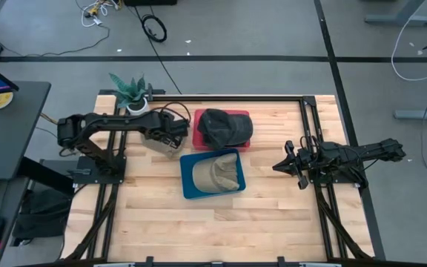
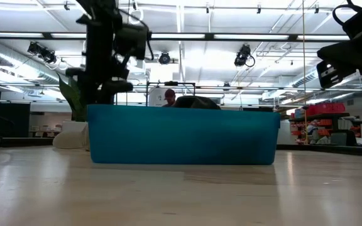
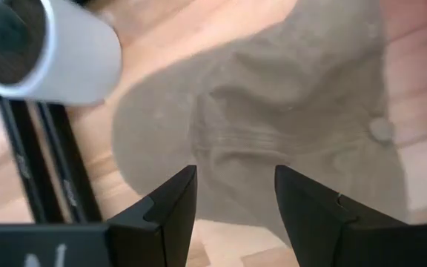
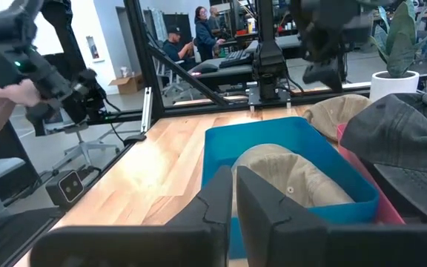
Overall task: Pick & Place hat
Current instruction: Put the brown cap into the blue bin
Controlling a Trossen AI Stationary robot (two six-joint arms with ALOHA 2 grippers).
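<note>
A tan hat point(image 1: 170, 147) lies on the wooden table just left of a red tray point(image 1: 199, 117), crown up point(image 3: 288, 96). My left gripper point(image 1: 172, 141) hovers over it, open, with both fingers point(image 3: 173, 204) above its crown and brim; no touch shows. A dark grey cap point(image 1: 224, 127) sits on the red tray. A second tan hat point(image 1: 219, 173) lies inside a blue bin point(image 1: 187, 185). My right gripper point(image 1: 279, 166) waits, shut, to the right of the bin, and its wrist view shows the bin point(image 4: 295, 133) and that hat point(image 4: 295, 174).
A potted plant in a white pot point(image 1: 133, 96) stands close behind the left gripper, and its pot point(image 3: 65, 52) shows in the left wrist view. Black frame rails run along the table's far and right sides point(image 1: 306, 126). Bare wood lies near the front edge point(image 1: 221, 230). People sit beyond the table point(image 4: 199, 30).
</note>
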